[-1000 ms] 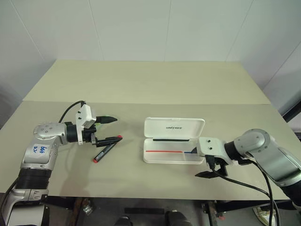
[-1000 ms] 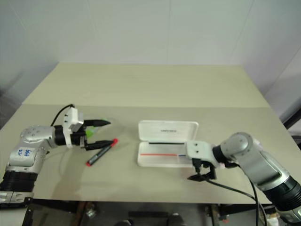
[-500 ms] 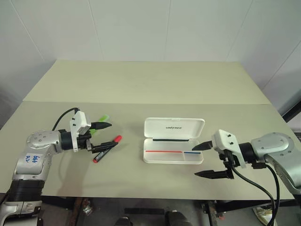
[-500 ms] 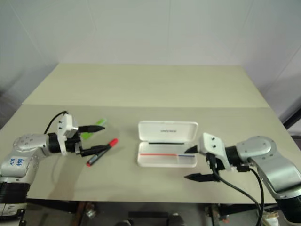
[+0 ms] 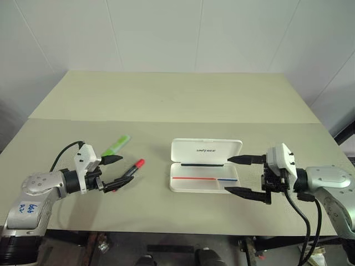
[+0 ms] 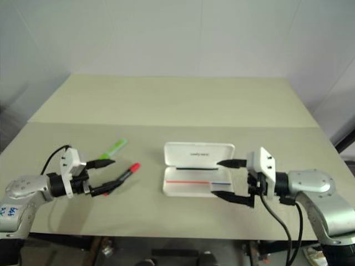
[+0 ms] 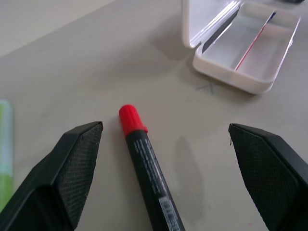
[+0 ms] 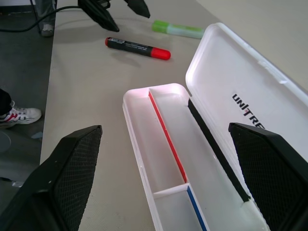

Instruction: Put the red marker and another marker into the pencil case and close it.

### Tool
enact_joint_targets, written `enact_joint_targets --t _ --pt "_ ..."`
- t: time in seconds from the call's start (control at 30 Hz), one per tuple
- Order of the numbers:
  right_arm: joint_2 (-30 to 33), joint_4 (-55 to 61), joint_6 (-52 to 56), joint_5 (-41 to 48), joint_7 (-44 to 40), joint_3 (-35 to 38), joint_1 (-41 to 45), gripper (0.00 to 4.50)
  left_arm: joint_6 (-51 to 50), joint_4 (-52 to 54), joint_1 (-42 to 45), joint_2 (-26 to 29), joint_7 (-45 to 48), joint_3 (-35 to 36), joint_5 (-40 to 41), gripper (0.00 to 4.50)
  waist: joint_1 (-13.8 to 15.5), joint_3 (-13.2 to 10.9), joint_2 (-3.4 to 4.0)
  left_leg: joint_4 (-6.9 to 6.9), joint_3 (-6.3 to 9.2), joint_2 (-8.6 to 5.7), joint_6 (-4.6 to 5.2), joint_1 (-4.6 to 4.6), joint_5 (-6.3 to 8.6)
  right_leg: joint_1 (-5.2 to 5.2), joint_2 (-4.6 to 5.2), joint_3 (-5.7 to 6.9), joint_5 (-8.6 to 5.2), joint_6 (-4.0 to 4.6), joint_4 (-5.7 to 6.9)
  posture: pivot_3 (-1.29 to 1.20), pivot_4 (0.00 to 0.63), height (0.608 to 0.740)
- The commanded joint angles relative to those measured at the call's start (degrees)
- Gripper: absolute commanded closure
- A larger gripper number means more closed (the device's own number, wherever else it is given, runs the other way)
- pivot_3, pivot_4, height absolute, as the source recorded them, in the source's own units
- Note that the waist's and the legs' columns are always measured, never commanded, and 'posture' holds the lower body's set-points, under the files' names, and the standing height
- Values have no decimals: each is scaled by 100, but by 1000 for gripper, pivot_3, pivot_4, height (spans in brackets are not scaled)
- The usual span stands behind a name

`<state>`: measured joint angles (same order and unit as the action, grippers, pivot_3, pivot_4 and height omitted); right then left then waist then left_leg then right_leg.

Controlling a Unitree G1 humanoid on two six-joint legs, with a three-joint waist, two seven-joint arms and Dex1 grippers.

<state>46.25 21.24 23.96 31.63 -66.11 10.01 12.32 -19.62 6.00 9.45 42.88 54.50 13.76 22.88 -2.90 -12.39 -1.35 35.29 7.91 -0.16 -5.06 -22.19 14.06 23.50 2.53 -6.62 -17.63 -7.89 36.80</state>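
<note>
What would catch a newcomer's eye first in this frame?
The open white pencil case at mid-table, its lid laid back and its tray holding no markers. To its left lie the red marker and the light green highlighter, both loose on the table. The left gripper and right gripper stand open.

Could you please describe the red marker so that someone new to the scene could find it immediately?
On the beige table, look left of the open white pencil case. The red marker lies there: slim, black-barrelled, with a bright red cap, unlike the chunky light green highlighter lying just beyond it.
</note>
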Motion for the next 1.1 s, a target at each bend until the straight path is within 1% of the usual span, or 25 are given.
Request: enact_joint_targets --t 0.03,0.2,0.5,0.73,0.97,1.07,1.1 --pt "56 210 -67 123 164 229 44 47 244 273 -262 -190 -561 225 -190 0 -6 0 0 0 0 0 0 1 0 0 0 -1 0 0 0 0 150 740" --pt "20 345 -3 179 298 30 155 47 425 352 -504 -503 -1085 233 -334 0 14 0 0 0 0 0 0 1 0 0 0 0 0 0 0 0 150 740" --pt "-5 438 158 279 450 -234 602 47 414 359 -596 -941 -1703 -2 -513 0 42 0 0 0 0 0 0 1 0 -2 0 -1 1 -1 -4 0 150 740" --pt "-81 657 241 366 661 -248 595 47 392 60 -595 -1077 -2037 -152 -757 0 106 0 0 -1 0 -1 0 0 0 -2 0 0 1 -1 -9 0 150 740" --pt "-131 525 167 316 680 -345 749 47 419 -88 -506 -1138 -2123 -196 -800 0 116 1 0 -1 -1 0 0 0 0 -3 0 0 2 -1 -14 0 150 740" --pt "-179 413 115 252 708 -383 843 0 396 -135 -451 -1173 -2231 -199 -835 661 120 1 0 -1 0 0 0 0 0 -3 0 0 3 -1 -14 0 150 740" --pt "-198 393 111 233 731 -403 886 0 398 -152 -444 -1185 -2266 -197 -848 960 119 1 0 -1 0 0 0 0 0 -3 0 1 2 -1 -14 0 150 740"
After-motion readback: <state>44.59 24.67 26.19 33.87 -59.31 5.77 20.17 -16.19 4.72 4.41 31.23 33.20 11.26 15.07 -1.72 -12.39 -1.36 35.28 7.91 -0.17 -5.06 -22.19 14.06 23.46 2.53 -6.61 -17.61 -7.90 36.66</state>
